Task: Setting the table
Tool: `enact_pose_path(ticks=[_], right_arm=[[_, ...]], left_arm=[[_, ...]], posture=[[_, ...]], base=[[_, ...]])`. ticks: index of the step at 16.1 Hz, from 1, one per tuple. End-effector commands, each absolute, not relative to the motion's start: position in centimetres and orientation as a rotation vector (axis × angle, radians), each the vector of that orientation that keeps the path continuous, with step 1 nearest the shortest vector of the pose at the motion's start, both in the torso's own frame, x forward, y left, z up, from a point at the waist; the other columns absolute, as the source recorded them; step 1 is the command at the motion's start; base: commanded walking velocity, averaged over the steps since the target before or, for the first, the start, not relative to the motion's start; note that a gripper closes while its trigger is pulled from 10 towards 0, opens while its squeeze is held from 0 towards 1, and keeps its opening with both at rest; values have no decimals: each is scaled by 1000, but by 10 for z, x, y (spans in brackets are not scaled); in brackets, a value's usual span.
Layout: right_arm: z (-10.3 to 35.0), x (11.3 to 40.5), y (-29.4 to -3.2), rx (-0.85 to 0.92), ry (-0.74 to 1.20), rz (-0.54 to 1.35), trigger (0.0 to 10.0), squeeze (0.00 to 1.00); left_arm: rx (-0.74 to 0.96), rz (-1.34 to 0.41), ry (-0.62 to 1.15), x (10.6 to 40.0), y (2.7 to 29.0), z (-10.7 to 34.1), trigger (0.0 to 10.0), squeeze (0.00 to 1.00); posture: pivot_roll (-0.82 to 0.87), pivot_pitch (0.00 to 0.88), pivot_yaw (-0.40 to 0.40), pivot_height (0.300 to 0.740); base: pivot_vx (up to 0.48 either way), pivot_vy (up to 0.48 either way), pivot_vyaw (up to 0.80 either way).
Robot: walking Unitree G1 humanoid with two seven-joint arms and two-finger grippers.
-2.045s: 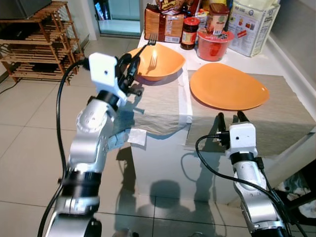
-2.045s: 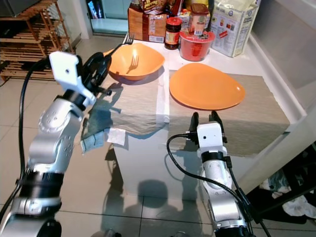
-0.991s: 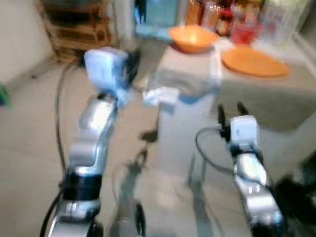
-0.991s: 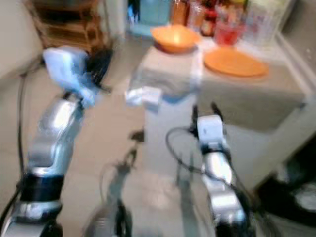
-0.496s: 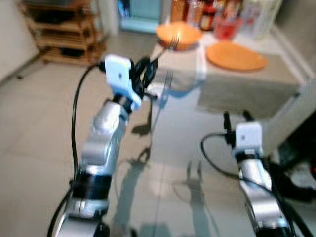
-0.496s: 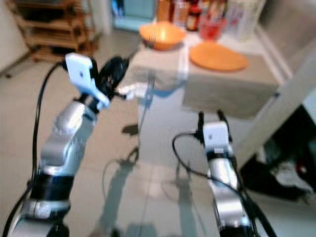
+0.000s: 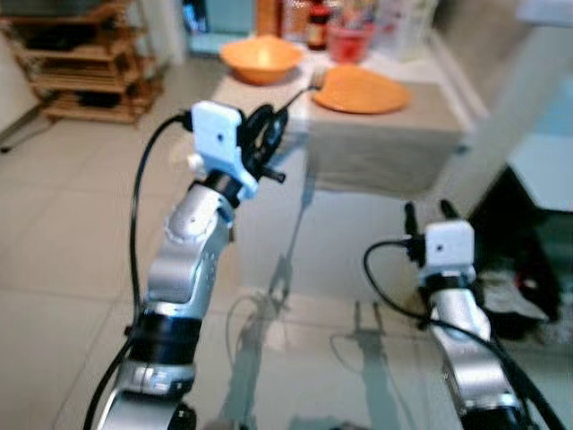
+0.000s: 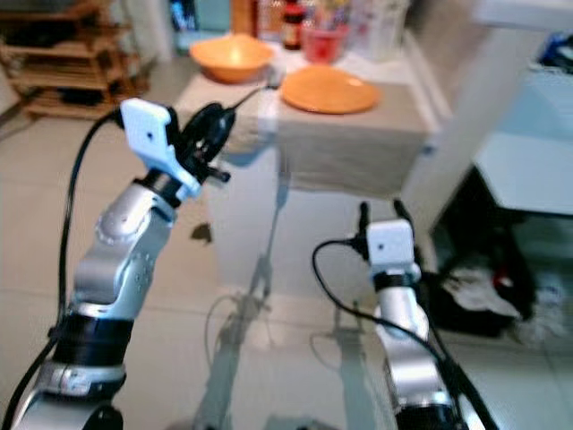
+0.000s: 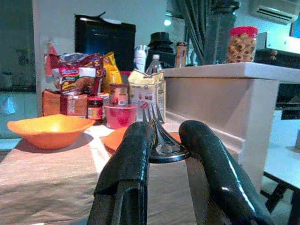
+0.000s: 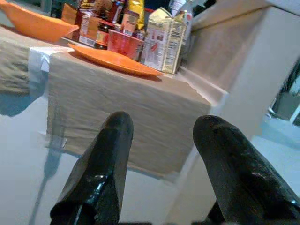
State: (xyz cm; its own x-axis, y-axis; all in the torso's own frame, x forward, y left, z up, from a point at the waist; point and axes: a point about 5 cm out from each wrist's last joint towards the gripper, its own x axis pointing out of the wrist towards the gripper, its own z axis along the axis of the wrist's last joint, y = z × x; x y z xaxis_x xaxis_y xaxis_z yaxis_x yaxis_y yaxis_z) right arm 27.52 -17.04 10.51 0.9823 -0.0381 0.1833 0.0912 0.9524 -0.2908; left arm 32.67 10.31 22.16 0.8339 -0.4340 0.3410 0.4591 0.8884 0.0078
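One fork (image 9: 159, 136) sits clamped in my left gripper (image 9: 164, 154), raised short of the table (image 8: 358, 143). My right gripper (image 10: 164, 140) hangs low, fingers spread with nothing between them.

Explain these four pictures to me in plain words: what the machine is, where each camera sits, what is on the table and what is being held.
This is a walking humanoid robot with two silver arms, each ending in a gripper of two long black fingers. The two wide pictures come from a stereo camera on its head, looking down over its arms. The other two come from cameras on its wrists, looking along the fingers.

The left gripper is raised and shut on a fork, tines pointing towards the table. The right gripper is open and holds nothing, low in front of the table.

On the table, over beige placemats, are an orange bowl and a flat orange plate. Behind them stand a red cup, jars and food packets. The head views are somewhat blurred.
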Motion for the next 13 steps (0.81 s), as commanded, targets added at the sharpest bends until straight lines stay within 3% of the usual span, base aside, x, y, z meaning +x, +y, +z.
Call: enact_pose_path(ticks=[1, 13], right_arm=[[109, 276, -167, -293, -192, -51, 10000, 0], [107, 276, -167, -285, -181, -62, 10000, 0]], left_arm=[[-70, -466, -372, 326, 106, 227, 0, 0], [-59, -438, -313, 330, 107, 214, 0, 0]], posture=[[35, 0, -20, 722], [24, 0, -6, 722]], base=[[0, -480, 0], [0, -448, 0]])
